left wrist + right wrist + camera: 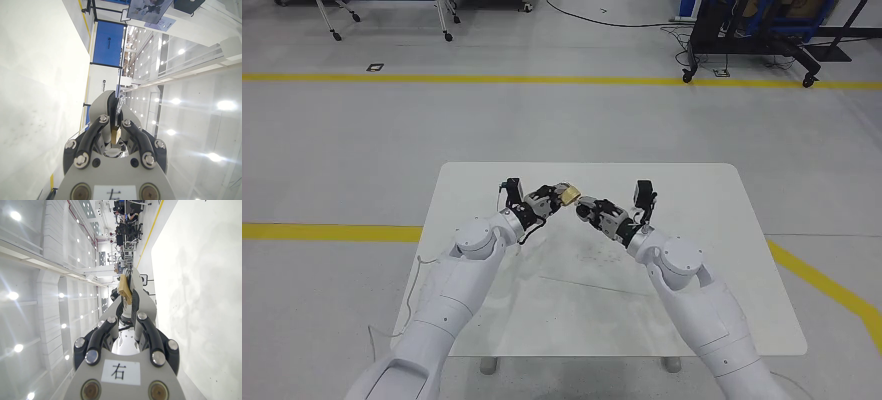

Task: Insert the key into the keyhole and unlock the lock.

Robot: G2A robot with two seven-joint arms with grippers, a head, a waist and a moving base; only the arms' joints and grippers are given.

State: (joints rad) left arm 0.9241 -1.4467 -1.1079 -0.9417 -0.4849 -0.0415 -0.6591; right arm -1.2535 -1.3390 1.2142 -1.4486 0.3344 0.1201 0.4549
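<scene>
A brass padlock (565,192) hangs in the air above the far middle of the white table (692,300). My left gripper (558,196) is shut on it. In the left wrist view the silver shackle (121,102) sits pinched at the fingertips and the brass body (115,135) shows through the gap between the fingers. My right gripper (585,205) faces it from the other side, almost touching. In the right wrist view the padlock (123,288) turns its bottom face to me. A small silver key (125,302) sits at that face, with my right gripper (126,304) closing on it. How deep the key sits is hidden.
Both arms meet over the table's far half, and its near half (572,310) is bare white surface. The table's rounded far corners (447,170) lie well to either side of the grippers. Yellow floor lines and wheeled racks (752,45) stand well beyond the table.
</scene>
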